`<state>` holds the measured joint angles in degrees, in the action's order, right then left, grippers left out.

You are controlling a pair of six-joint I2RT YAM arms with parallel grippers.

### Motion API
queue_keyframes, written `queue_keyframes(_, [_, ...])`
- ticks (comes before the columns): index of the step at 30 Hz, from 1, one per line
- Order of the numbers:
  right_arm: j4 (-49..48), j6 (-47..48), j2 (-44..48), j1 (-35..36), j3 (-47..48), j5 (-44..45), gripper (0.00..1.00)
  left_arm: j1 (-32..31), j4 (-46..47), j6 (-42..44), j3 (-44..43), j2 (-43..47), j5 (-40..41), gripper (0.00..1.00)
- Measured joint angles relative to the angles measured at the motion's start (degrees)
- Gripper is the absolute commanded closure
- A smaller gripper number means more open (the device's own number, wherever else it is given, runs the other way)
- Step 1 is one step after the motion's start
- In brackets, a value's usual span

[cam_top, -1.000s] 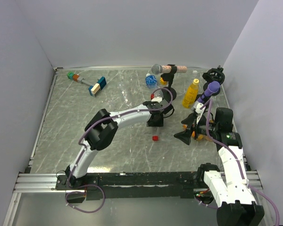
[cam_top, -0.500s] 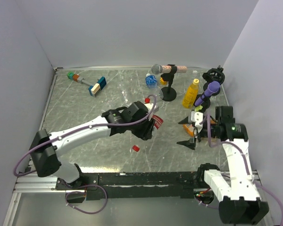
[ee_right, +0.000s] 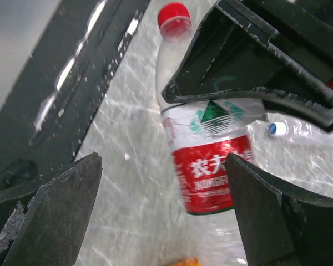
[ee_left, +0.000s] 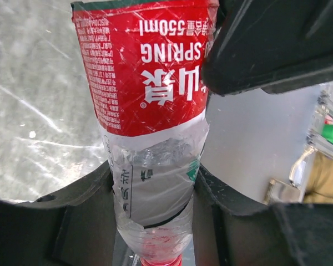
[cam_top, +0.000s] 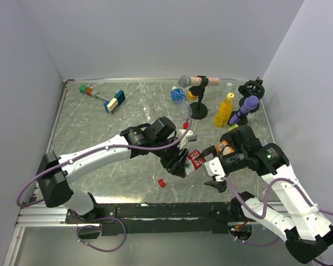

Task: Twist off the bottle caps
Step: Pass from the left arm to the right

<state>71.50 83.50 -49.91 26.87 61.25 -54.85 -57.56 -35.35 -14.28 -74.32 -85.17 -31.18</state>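
Bottle with a red label (ee_left: pixel 147 72) was held over the near middle of the table (cam_top: pixel 100 138), and the left gripper (ee_left: pixel 155 213) was clamped on its clear part between label and neck. I could not tell whether any water was inside. The right gripper (ee_right: pixel 164 160) stood just beside it, the jaws wide apart. A yellow bottle (cam_top: pixel 225 111) stood upright far behind. The red cap (ee_right: pixel 175 15) sat on the held bottle's neck. The grey marbled surface lay under plain pale walls (cam_top: pixel 155 39).
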Motion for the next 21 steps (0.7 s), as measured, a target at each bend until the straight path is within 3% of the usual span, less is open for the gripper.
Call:
queue_keyframes(10, [-6.0,-3.7,-0.5,5.8,-1.1,14.2,0.01,-0.2,-0.7,-0.2,-2.1,-7.4,-7.1,0.64])
queue_keyframes(17, [-9.3,-2.6,0.0,9.3,-8.2,22.6,0.01,-0.3,-1.1,-2.4,-3.0,-7.8,-9.8,0.64])
queue_keyframes(21, [-10.7,-2.8,1.0,10.2,-9.5,25.3,0.07,-0.2,-0.7,-3.9,-3.0,-8.3,-11.3,0.62])
